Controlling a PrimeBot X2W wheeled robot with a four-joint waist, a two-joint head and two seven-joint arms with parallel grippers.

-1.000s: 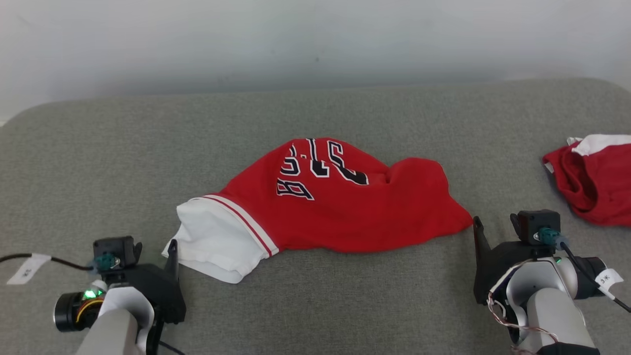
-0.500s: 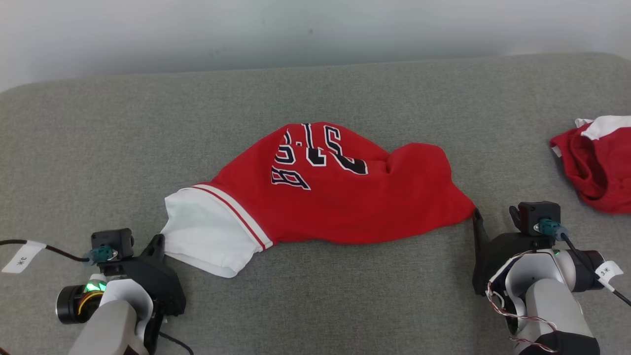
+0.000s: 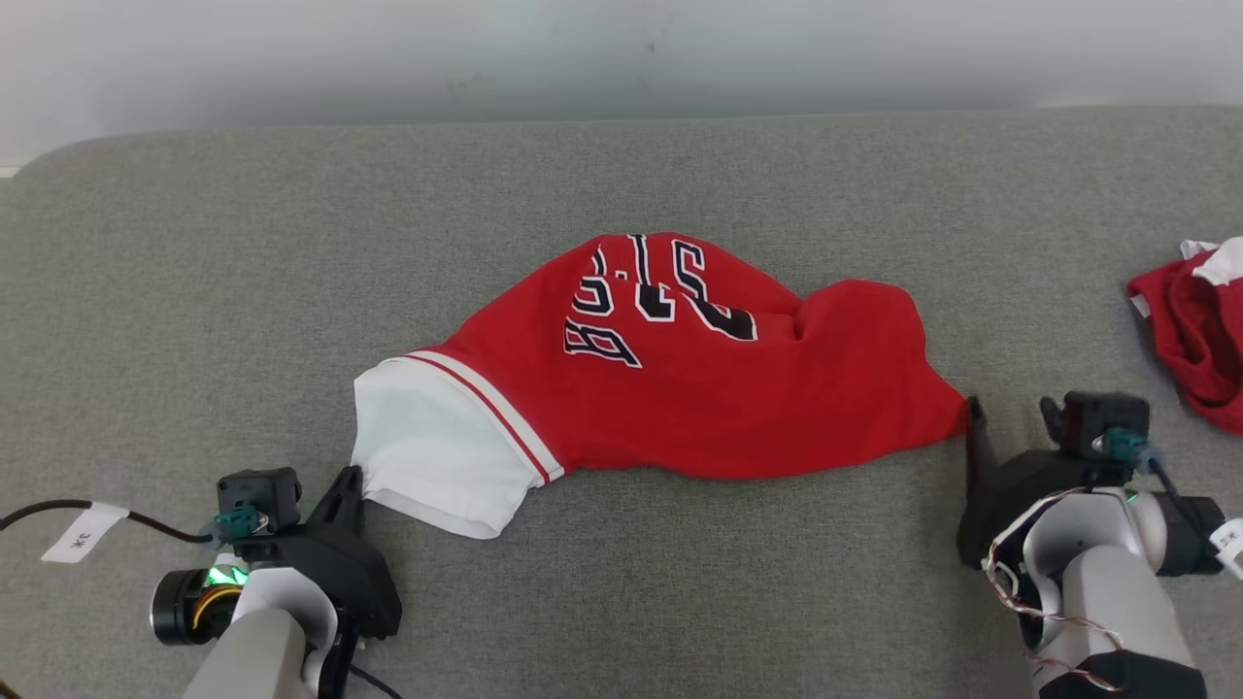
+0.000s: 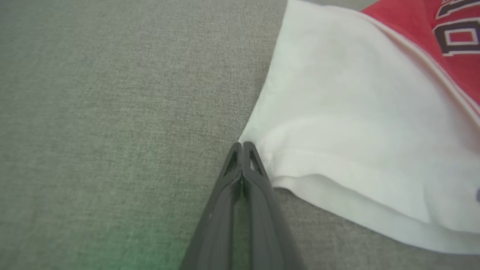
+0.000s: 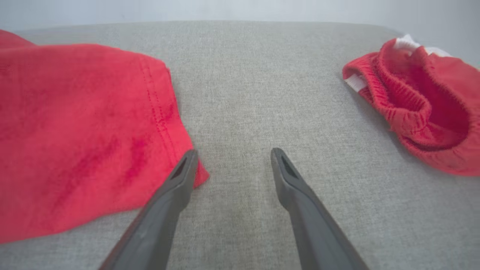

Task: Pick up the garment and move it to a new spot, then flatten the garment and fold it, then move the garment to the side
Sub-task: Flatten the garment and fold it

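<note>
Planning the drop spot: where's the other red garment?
Head view: the other red garment sits at the far right edge of the grey surface, right of the right gripper and apart from the jersey.

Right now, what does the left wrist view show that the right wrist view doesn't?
Left wrist, not right wrist: the left tool, shut, tips against the corner of the garment at its white end. I cannot tell if cloth is caught. Black lettering on red.
Right wrist, not left wrist: the right tool, open, one finger at the garment's red corner, with bare surface between the fingers. A second red garment lies off to the side, and the pale wall is behind.
Both: the same garment, seen at opposite ends, on the grey surface.
</note>
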